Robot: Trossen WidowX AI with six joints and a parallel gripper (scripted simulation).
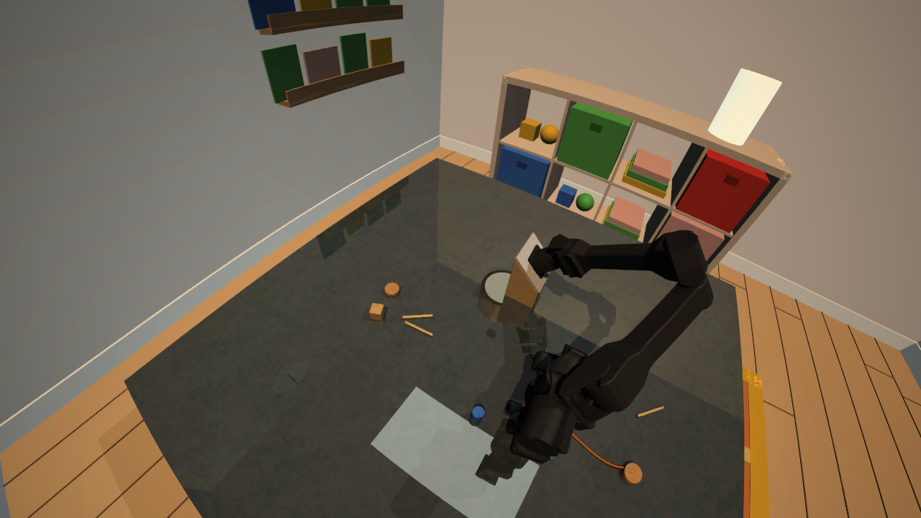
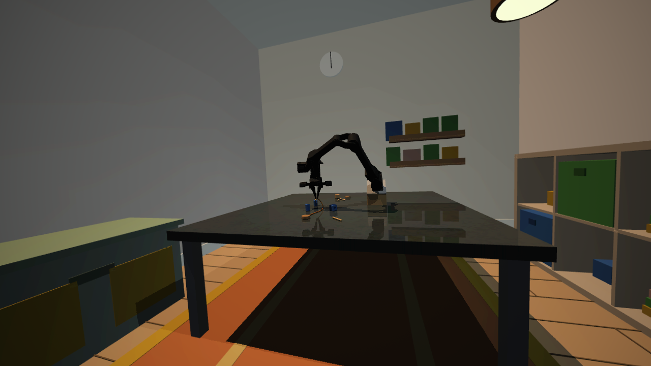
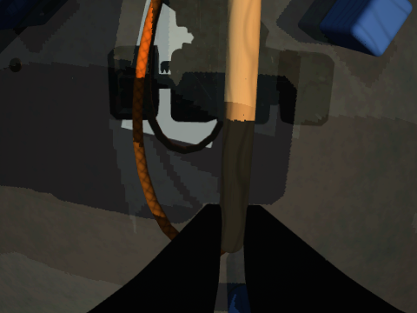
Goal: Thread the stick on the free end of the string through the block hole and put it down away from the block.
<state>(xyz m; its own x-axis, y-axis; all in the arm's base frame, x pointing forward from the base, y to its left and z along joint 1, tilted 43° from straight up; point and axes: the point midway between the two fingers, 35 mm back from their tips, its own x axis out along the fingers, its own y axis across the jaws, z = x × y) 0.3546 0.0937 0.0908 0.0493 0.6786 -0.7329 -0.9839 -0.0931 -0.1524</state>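
My gripper (image 3: 232, 218) (image 2: 315, 195) points down over the near part of the table and is shut on the thin wooden stick (image 3: 243, 52), which juts out beyond the fingertips. The orange string (image 3: 141, 99) (image 1: 595, 454) runs from the stick to the round wooden button (image 1: 632, 474) (image 2: 305, 217), which lies flat near the table's front right. In the top view the wrist hides the fingers and the stick. The wooden block (image 1: 522, 289) (image 2: 377, 199) stands upright farther back, beside the arm's base, well apart from the gripper.
A blue cylinder (image 1: 477, 413) and a blue cube (image 3: 365, 14) (image 2: 333, 207) lie close under the gripper. Two loose sticks (image 1: 417, 316) (image 1: 418, 328), a small wooden cube (image 1: 376, 311) and a wooden disc (image 1: 391, 288) lie to the left. Another loose stick (image 1: 650, 411) lies to the right.
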